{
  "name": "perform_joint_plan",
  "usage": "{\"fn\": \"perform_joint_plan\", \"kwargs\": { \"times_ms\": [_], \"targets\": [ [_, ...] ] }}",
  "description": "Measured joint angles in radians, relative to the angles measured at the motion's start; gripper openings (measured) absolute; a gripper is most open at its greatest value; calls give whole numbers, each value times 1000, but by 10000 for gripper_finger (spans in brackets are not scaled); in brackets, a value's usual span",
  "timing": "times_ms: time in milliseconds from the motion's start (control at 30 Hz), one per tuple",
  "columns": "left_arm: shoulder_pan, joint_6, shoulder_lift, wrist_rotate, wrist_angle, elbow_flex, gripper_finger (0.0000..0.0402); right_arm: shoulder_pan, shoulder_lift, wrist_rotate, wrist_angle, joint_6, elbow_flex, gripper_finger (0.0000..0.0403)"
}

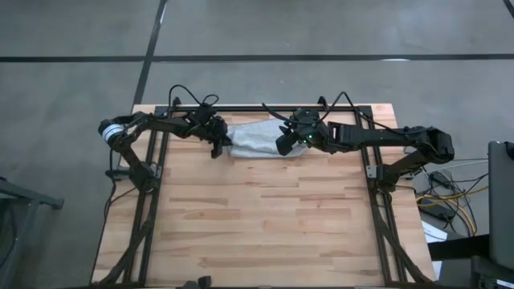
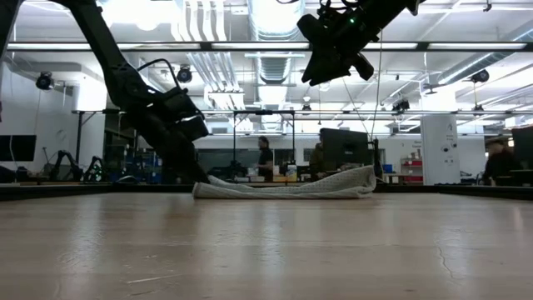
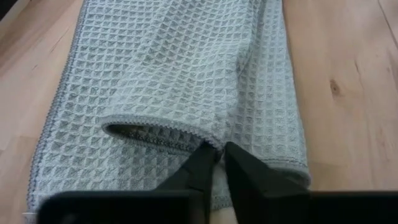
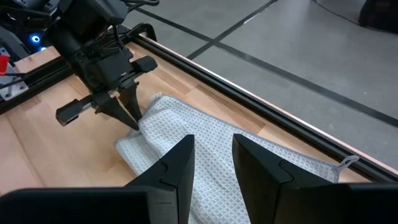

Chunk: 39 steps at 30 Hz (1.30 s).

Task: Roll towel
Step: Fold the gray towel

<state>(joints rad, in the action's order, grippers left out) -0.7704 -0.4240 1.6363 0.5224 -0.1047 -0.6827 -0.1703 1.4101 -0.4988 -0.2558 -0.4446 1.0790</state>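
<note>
The towel (image 1: 255,138) lies as a long, folded-over grey-blue band on the wood near the table's far edge, running left to right. It also shows in the low view (image 2: 291,187). My left gripper (image 3: 216,155) is at the towel's left end, shut on it, and shows in the right wrist view too (image 4: 132,118). My right gripper (image 4: 213,155) hangs open well above the towel's right half (image 2: 329,67), with nothing between its fingers. My left gripper pinches the hemmed edge of the towel's upper layer (image 3: 210,140) between its two fingers, at the towel's left end. The fingers slant down from the table's left. Beside the fingers the hem stands up in a small open loop (image 3: 155,132); the towel's right end is raised too.
Dark frame rails run along the table's far edge (image 1: 265,107) and down both sides (image 1: 377,209). Bare wood (image 1: 257,217) stretches from the towel to the near edge. People stand in the room beyond the table (image 2: 265,158).
</note>
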Motion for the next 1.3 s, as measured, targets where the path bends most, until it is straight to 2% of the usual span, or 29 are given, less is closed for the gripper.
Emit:
{"fn": "perform_joint_plan", "kwargs": {
  "times_ms": [100,267,567,800,1000,1200,1300],
  "targets": [
    [0,5,0,0,0,0,9,0,0,0,0,0,0,107],
    [0,26,0,4,0,0,4,0,0,0,0,0,0,107],
    [4,157,-3,92,1,0,2,0,0,-2,-13,10,0,106],
    [5,249,-56,92,2,0,1,0,0,-4,-132,10,0,93],
    [5,313,-118,85,0,0,1,-1,0,-55,-206,-5,0,77],
    [5,328,-174,78,1,0,1,-1,0,-50,-232,-40,0,68],
    [5,333,-191,54,0,0,0,-1,0,-48,-303,-59,0,73]
  ]
}}
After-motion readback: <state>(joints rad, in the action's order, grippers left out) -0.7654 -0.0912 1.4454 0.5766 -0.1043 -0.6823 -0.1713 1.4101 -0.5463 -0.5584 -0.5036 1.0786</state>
